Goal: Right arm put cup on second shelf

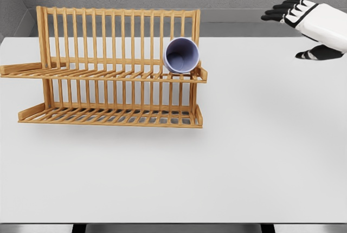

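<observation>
Right hand (306, 27): enters from the right edge near the top corner, held above the white table (244, 151). Black fingers are extended and spread, thumb dropped beneath the palm. The hand holds nothing.

Cup (181, 55): pale lavender, located well to the left of the hand and somewhat lower in the view. It lies on its side on the upper tier of the wooden dish rack (114, 70), at that tier's end nearest the hand, with its open mouth turned toward the camera. It leans against the slatted back and sits just inside the raised end lip. Hand and cup are well apart; no contact.

Lower tier of the rack: no items seen on it.

Left arm: not in view.

Assessment of step: judged from the layout, the placement appears complete. The cup is on the second shelf and the hand is released and clear of the rack. What remains looks like withdrawal only.

Next move, as advised: take the hand away on the near side, keeping clear of the rack's end post. The cup rests on a rounded wall; a knock to the rack could roll it along the slats or over the end lip.
</observation>
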You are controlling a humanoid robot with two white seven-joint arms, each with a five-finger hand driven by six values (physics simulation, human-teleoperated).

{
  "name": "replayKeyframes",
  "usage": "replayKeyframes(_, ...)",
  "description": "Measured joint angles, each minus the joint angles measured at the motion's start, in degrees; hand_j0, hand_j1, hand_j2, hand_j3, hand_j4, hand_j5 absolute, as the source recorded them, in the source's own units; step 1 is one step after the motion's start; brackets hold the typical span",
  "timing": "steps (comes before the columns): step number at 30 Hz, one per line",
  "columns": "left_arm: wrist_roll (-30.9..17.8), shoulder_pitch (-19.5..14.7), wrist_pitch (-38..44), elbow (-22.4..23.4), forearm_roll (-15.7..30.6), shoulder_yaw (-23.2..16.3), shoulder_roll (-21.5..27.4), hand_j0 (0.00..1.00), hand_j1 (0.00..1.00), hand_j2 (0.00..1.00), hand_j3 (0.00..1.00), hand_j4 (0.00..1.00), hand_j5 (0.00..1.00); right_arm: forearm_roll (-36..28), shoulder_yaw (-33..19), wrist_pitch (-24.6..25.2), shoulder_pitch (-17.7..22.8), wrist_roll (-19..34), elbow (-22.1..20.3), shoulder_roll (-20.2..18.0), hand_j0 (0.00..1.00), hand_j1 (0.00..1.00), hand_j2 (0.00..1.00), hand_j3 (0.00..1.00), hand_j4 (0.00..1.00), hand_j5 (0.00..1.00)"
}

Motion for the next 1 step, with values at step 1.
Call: replayKeyframes(1, 0.0, 0.0, 0.0, 0.0, 0.0, 0.0, 0.0, 1.0, 1.0, 1.0, 1.0, 1.0, 1.0, 0.0, -0.4, 0.0, 0.1, 0.0, 0.0, 0.2, 1.0, 1.0, 1.0, 1.0, 1.0, 1.0)
